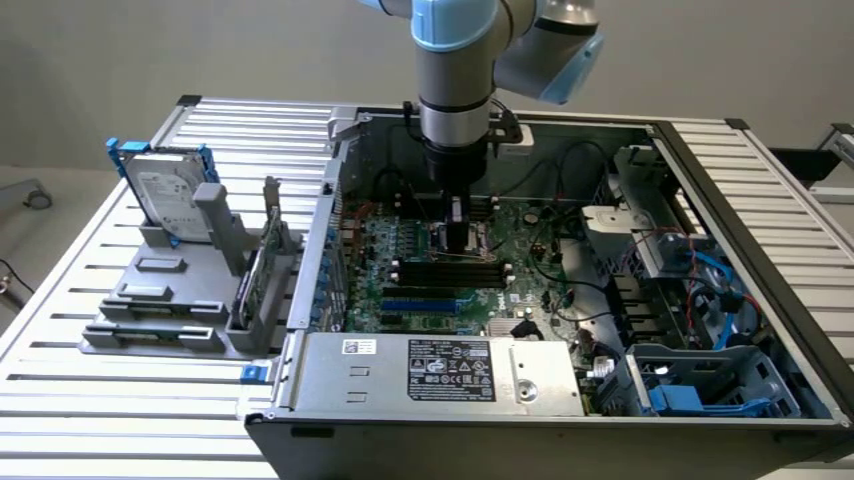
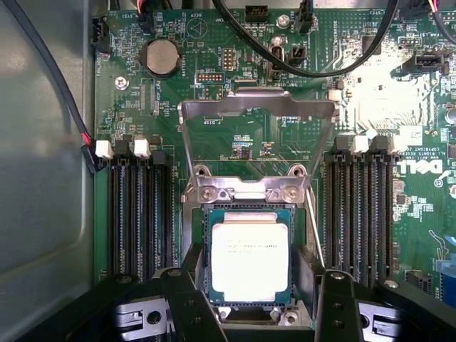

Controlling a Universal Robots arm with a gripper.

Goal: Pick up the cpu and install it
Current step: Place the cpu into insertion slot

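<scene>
The cpu (image 2: pixel 249 260), a small square chip with a pale silvery top, lies flat in the dark metal-framed socket (image 2: pixel 248 201) on the green motherboard (image 2: pixel 214 85). The socket's metal load plate (image 2: pixel 256 107) stands swung up behind it. My gripper (image 2: pixel 251 288) hangs just above the chip, open, with one black finger (image 2: pixel 187 299) on each side of the cpu and nothing held between them. In the exterior view the gripper (image 1: pixel 461 238) reaches straight down into the open computer case (image 1: pixel 747 260), over the middle of the board.
Black memory slots (image 2: pixel 139 214) flank the socket on both sides. Black cables (image 2: pixel 313 68) cross the board beyond the load plate. A silver hard drive (image 1: pixel 171 190) stands in a grey holder (image 1: pixel 160 300) at the exterior view's left. The power supply (image 1: pixel 447 370) takes up the left part of the case's near side.
</scene>
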